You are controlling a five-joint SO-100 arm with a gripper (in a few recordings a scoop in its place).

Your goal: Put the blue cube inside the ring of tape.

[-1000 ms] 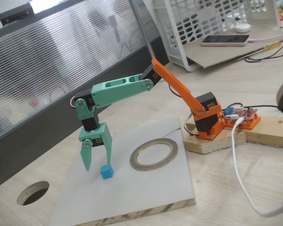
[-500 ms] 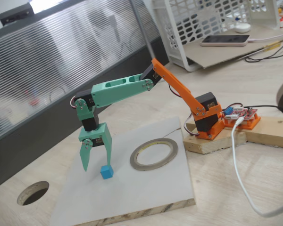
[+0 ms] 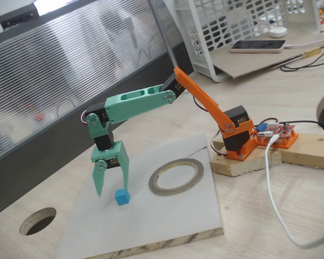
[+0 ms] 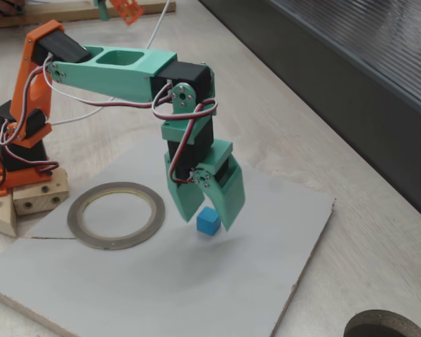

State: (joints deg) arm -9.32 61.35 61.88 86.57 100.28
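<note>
First fixed view. The blue cube [image 3: 122, 197] rests on the grey board [image 3: 167, 221], to the left of the ring of tape [image 3: 176, 176] and clear of it, not inside the hoop. The ring of tape lies flat on the same board, nearer the orange base [image 3: 238, 141] of the arm than the cube is. The green tool [image 3: 112, 190] hangs over the cube with its fingers pointing down and spread apart, holding nothing; the right finger [image 3: 123, 172] ends just above and beside the cube, the left finger [image 3: 99, 181] stands off to the cube's left. Compared with half a second earlier, the left finger has swung slightly outward from the cube, so the gap is a little wider; arm, cube and ring lie where they did. A round hole [image 3: 38, 220] in the bench [image 3: 291, 216] sits left of the board, well apart from the cube.

Second fixed view. The cube [image 4: 209, 221] sits on the board [image 4: 266, 267], to the right of the ring of tape [image 4: 116, 215] and outside it. The tool [image 4: 207, 217] straddles the cube, open, one finger [image 4: 186, 200] on the ring side and the other [image 4: 228, 200] on the far side. Whether either finger touches the cube cannot be told.
</note>
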